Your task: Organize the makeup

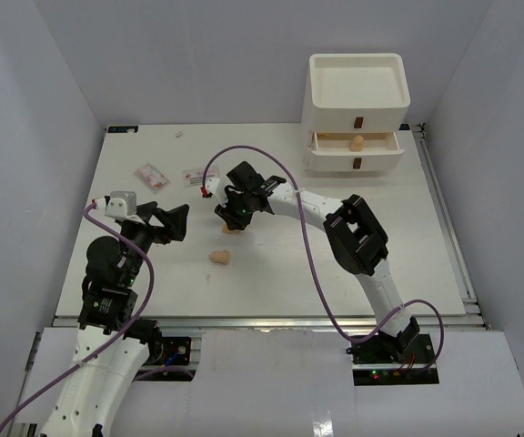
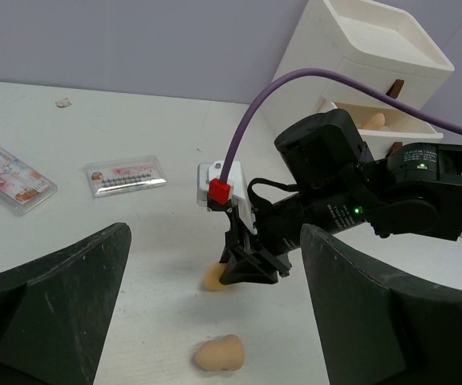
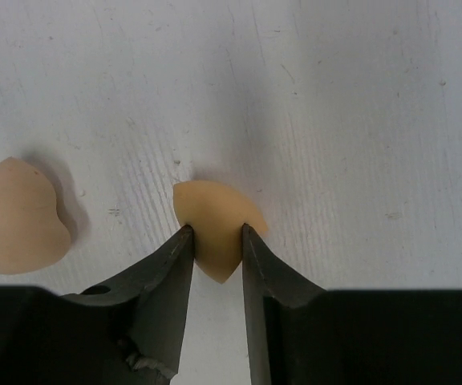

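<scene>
My right gripper (image 3: 216, 233) is down on the table with both fingers pressed into the sides of a tan egg-shaped sponge (image 3: 211, 210). From above, this gripper (image 1: 228, 221) is at the table's middle, covering most of that sponge (image 1: 226, 229). A second tan sponge (image 1: 219, 258) (image 3: 18, 216) lies loose just in front of it. A third sponge (image 1: 357, 142) rests in the open drawer. Two flat white packets (image 1: 151, 175) (image 1: 198, 176) lie at the back left. My left gripper (image 1: 173, 221) (image 2: 215, 321) hovers open to the left, holding nothing.
The white drawer unit (image 1: 357, 100) stands at the back right, its lower drawer pulled out. A small white scrap (image 1: 181, 133) lies by the back edge. The right arm's purple cable (image 1: 244, 153) loops over the middle of the table.
</scene>
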